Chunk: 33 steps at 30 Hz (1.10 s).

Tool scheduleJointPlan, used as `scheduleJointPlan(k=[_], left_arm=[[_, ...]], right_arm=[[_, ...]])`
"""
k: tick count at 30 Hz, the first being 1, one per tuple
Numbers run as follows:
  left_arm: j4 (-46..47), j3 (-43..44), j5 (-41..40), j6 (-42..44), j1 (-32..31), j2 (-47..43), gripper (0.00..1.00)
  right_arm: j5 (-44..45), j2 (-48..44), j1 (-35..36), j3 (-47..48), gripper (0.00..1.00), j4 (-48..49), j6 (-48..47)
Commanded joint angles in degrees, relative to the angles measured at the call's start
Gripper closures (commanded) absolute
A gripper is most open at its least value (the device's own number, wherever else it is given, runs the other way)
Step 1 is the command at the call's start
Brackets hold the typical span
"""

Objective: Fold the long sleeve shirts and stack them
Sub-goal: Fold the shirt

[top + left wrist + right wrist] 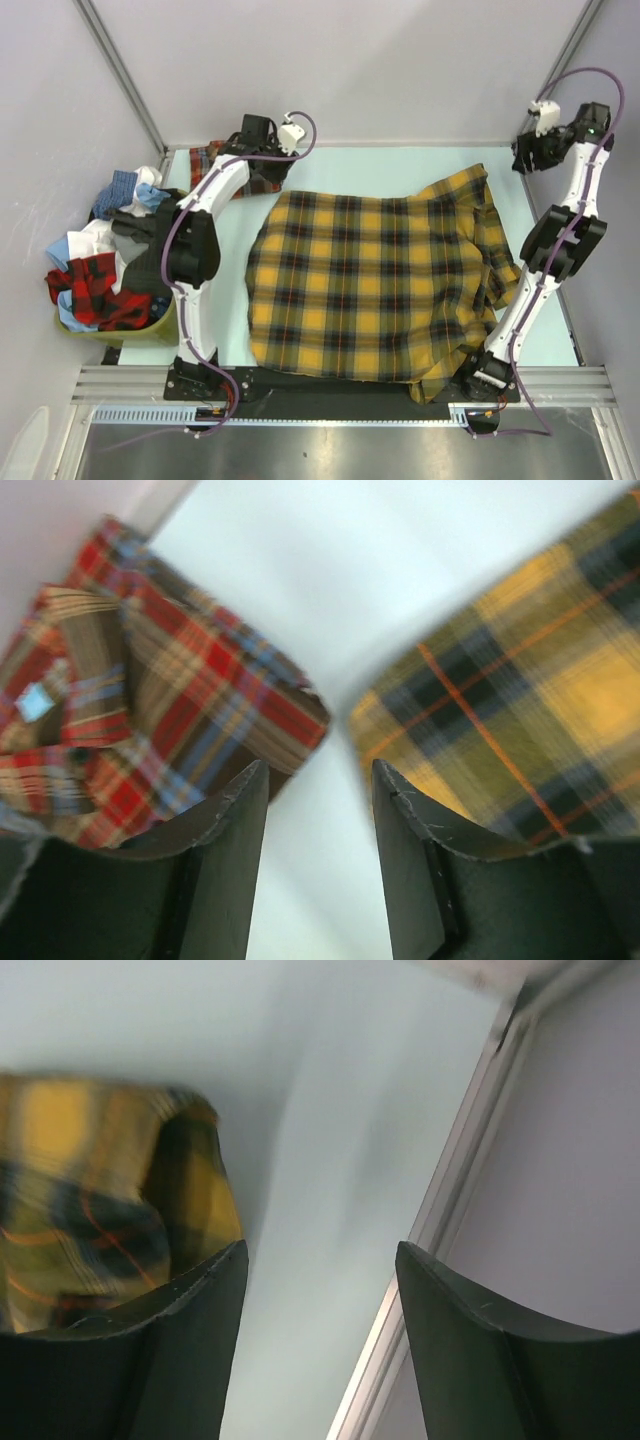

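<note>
A yellow-and-black plaid long sleeve shirt (370, 280) lies spread flat across the middle of the table, its right side bunched into folds. A red plaid shirt (212, 160) lies folded at the back left corner, partly hidden under my left arm. My left gripper (262, 150) hovers between the two shirts, open and empty. In the left wrist view its fingers (320, 780) frame bare table, with the red shirt (150, 700) on the left and the yellow shirt (530, 700) on the right. My right gripper (522, 158) hangs open at the back right corner. Its wrist view (322, 1260) shows the yellow shirt's corner (90, 1190) to the left.
A green bin (150, 335) heaped with mixed clothes stands off the table's left edge beside my left arm. Metal rails (450, 1210) and grey walls border the table at the back and right. The yellow shirt's lower hem overhangs the near edge by the arm bases.
</note>
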Motion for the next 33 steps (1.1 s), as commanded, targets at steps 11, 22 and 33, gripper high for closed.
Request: scheduleJointPlan(k=[11,22,33], left_arm=[[-5.29,-1.18,4.48,-2.74,-1.23,-6.12,0.41],[-6.61,-1.71,3.69,-1.42,-1.23,-6.47,0.41],[-7.58,0.49,4.48,-2.03,-1.23,-4.98,0.43]], right_arm=[[3.32,2.64,-1.64,-16.62,0.30,-16.71,-8.82],[9.56,6.42,3.37,-15.76,0.80,-6.33,-4.95],[11.15,0.46,5.57,-8.89,1.00,20.19,6.73]])
